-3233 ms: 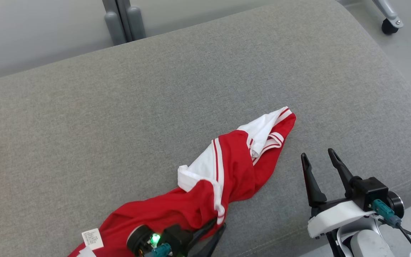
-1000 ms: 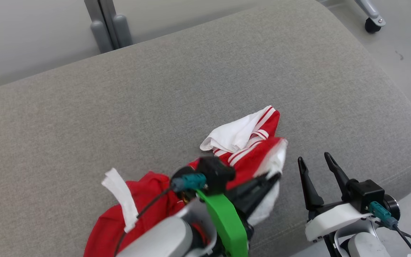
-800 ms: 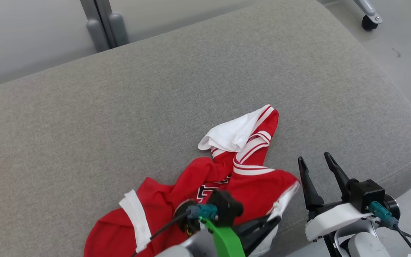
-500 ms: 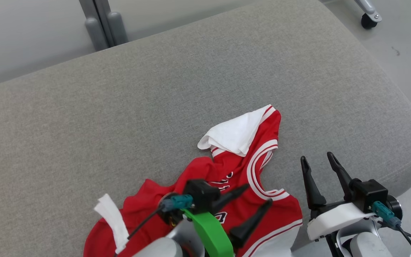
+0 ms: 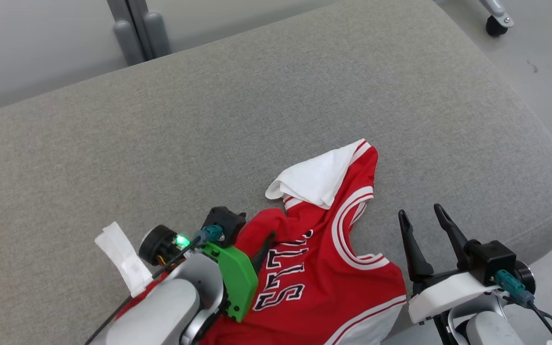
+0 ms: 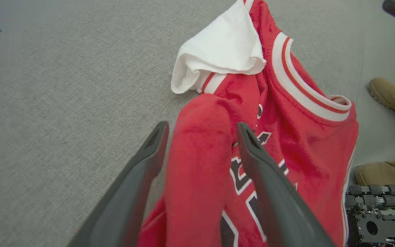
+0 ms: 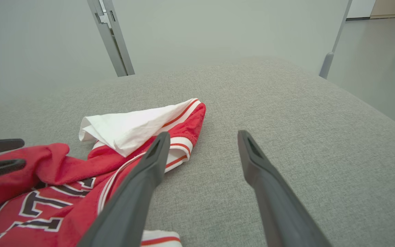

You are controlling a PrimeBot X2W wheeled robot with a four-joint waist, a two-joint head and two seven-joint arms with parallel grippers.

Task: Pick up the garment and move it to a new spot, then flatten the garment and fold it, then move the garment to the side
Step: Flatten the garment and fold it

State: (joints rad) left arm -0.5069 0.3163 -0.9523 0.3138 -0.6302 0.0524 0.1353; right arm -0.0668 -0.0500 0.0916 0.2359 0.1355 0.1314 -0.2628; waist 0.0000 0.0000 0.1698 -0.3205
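Note:
The garment (image 5: 314, 278) is a red jersey with white trim and black-and-white lettering. It lies rumpled at the front of the grey cushion (image 5: 257, 120), with a white flap (image 5: 316, 179) folded over its far end. My left gripper (image 5: 262, 244) is over the garment's left part. The left wrist view shows the left gripper (image 6: 201, 126) open, its fingers straddling a raised red fold of the garment (image 6: 297, 137) without pinching it. My right gripper (image 5: 419, 212) stands open just right of the garment, holding nothing. The right wrist view has the right gripper (image 7: 203, 134) open over bare cushion beside the garment (image 7: 57, 164).
The cushion's rounded front-right edge (image 5: 544, 225) drops to the floor. Grey posts (image 5: 134, 28) rise behind it, and a caster (image 5: 495, 26) is at far right. A person's tan boots (image 6: 394, 99) stand on the floor in the left wrist view.
My left gripper went from shut on the garment to open and let it go, then drew back to the left. The garment now lies spread with its lettering up.

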